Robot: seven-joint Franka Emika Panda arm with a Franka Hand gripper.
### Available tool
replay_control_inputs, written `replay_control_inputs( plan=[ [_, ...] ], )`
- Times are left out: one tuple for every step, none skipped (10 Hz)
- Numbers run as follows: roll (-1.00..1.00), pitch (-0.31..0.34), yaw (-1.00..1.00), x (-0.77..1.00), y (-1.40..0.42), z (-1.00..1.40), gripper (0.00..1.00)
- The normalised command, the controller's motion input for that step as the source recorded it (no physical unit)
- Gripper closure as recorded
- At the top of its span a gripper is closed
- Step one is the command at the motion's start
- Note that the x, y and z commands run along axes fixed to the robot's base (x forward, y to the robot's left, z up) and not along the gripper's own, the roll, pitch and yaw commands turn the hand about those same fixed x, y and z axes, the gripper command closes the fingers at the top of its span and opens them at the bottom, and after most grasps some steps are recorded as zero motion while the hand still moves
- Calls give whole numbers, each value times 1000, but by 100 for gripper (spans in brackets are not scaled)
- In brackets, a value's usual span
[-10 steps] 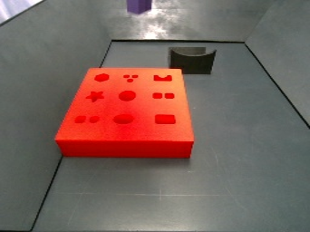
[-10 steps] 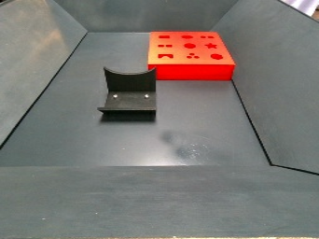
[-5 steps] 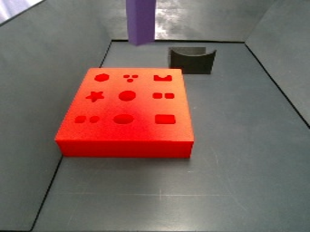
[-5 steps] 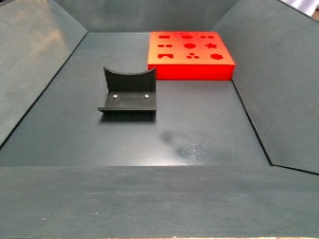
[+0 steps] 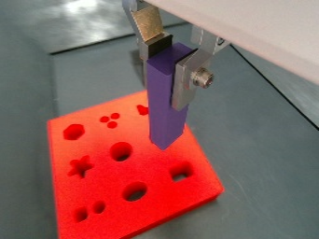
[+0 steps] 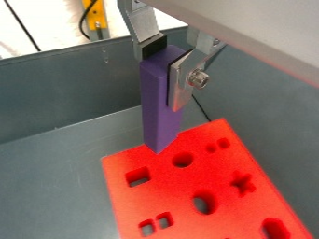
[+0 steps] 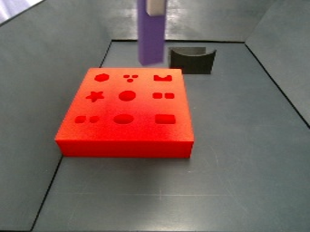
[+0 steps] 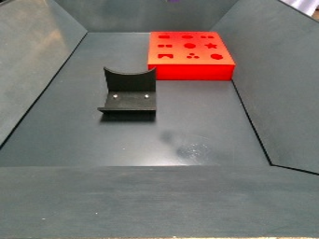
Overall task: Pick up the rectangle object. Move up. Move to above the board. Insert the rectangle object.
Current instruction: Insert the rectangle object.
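Observation:
My gripper [image 5: 173, 67] is shut on the rectangle object [image 5: 166, 107], a slim purple block held upright between the silver fingers. It also shows in the wrist view [image 6: 157, 107], with the gripper [image 6: 169, 61] clamped on its upper part. The block's lower end hangs above the red board [image 5: 106, 187], over the edge region near the small holes, apart from the surface. In a side view the block [image 7: 150, 36] hangs over the board's [image 7: 145, 107] far edge, with the gripper [image 7: 154, 4] at the frame's top. The board [image 8: 193, 72] lies by one side wall of the bin.
A dark grey U-shaped holder [image 7: 191, 59] stands on the floor behind the board; it also shows in a side view [image 8: 129, 93] mid-floor. Sloped grey bin walls [image 8: 37, 75] surround the floor.
The purple block has come down from the top of the side view, its lower end now just above the board's far edge, and shifted slightly right. The board and holder have not moved.

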Motion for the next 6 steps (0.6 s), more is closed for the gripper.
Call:
replay_control_inputs(
  plan=[
    [-139,10,-623,471,0,-331,100],
    [-137,10,-637,460,0,-337,100],
    [-93,16,-654,431,0,-406,100],
    [0,7,-694,331,0,-446,100],
    [21,0,-731,234,-9,-526,100],
    [24,0,-700,180,0,-471,100]
  ],
)
